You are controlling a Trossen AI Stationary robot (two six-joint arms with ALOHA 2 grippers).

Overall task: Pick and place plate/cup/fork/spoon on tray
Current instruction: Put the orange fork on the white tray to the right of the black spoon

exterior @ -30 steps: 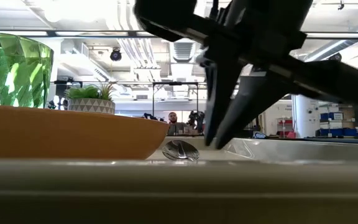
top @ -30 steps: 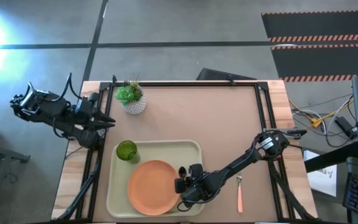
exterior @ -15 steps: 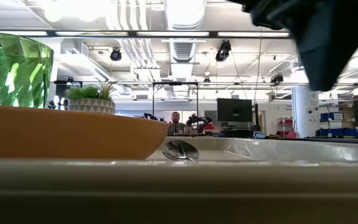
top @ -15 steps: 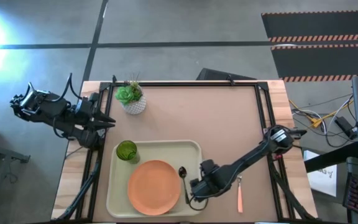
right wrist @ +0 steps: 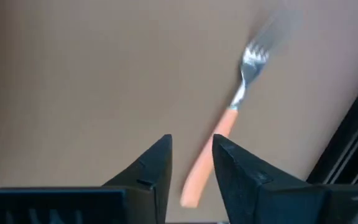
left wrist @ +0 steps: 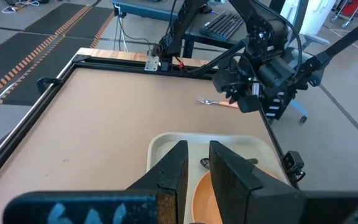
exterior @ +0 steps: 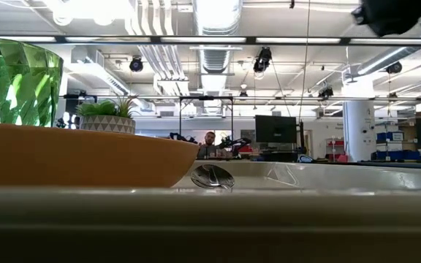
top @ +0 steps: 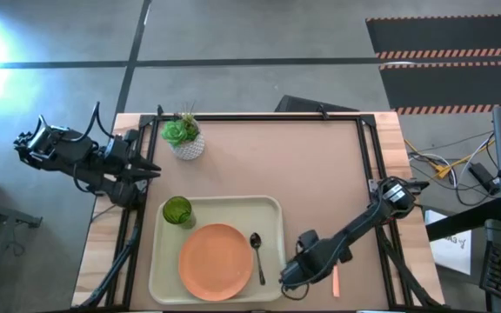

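The cream tray (top: 272, 209) lies at the table's near left. On it are the salmon-orange plate (top: 215, 261), the green cup (top: 177, 210) at its far left corner, and the dark spoon (top: 256, 252), which lies flat right of the plate. The fork (right wrist: 229, 118) lies on the table right of the tray, pink handle toward the near edge. My right gripper (top: 290, 276) hovers between the tray's right rim and the fork, slightly open and empty. My left gripper (top: 150, 167) waits at the table's left edge, slightly open.
A white pot with a green plant (top: 183, 139) stands at the far left. Black rails (top: 368, 156) frame the table. The brown tabletop (top: 277, 156) is bare between the pot, the tray and the right rail. A person shows far off in the room (exterior: 209, 139).
My right gripper has risen from the spoon on the tray and gone toward the table's right and near edges, off the tray and toward the fork. The spoon stays lying on the tray beside the plate.
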